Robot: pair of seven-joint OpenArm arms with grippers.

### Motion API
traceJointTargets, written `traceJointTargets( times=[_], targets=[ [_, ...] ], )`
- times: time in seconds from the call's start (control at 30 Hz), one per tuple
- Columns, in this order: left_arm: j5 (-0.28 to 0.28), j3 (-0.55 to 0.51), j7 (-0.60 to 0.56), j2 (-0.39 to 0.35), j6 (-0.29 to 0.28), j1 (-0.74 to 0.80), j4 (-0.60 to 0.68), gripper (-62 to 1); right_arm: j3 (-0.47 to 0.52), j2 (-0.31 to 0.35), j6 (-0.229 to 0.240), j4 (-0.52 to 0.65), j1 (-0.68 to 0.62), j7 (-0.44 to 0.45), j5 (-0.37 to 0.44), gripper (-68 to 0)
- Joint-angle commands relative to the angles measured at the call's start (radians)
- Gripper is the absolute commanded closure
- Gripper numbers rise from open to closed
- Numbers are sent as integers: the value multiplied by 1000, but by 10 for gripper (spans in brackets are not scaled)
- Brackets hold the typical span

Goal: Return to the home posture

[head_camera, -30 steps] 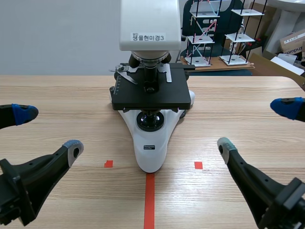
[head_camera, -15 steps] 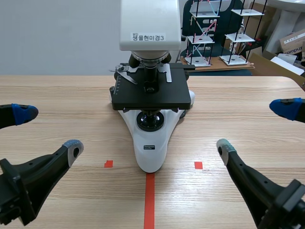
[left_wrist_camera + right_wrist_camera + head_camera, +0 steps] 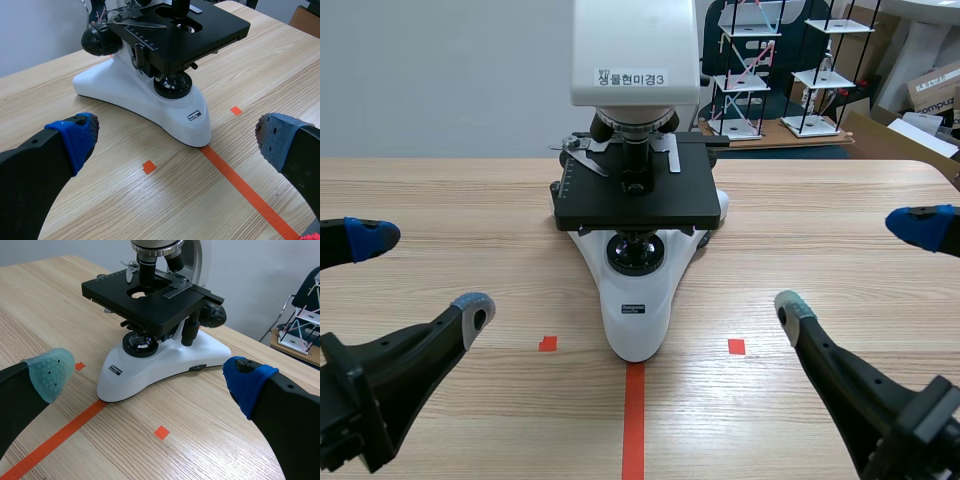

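Two empty, splayed-finger hands, left hand (image 3: 422,273) and right hand (image 3: 855,265), either side of the microscope (image 3: 635,300), well clear.

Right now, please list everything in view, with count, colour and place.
microscope: one, white with black stage, middle of the table
table: one, light wood, under everything
tape line: one, orange-red, from the microscope's foot toward the robot
tape squares: two, orange-red, one each side of the line
shelf frames: two, white and black, behind the table
left tool: one, black, open, empty, left of the microscope
right tool: one, black, open, empty, right of the microscope
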Motion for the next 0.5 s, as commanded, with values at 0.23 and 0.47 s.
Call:
traceJointTargets(
  times=[0.23, 0.47],
  targets=[
    [-6, 6, -11, 0, -1, -3, 14, -623, 2, 8, 0, 13, 6, 6, 13, -679],
    [-6, 6, -11, 0, -1, -3, 14, -623, 2, 8, 0, 13, 6, 1, -15, -679]
  ],
)
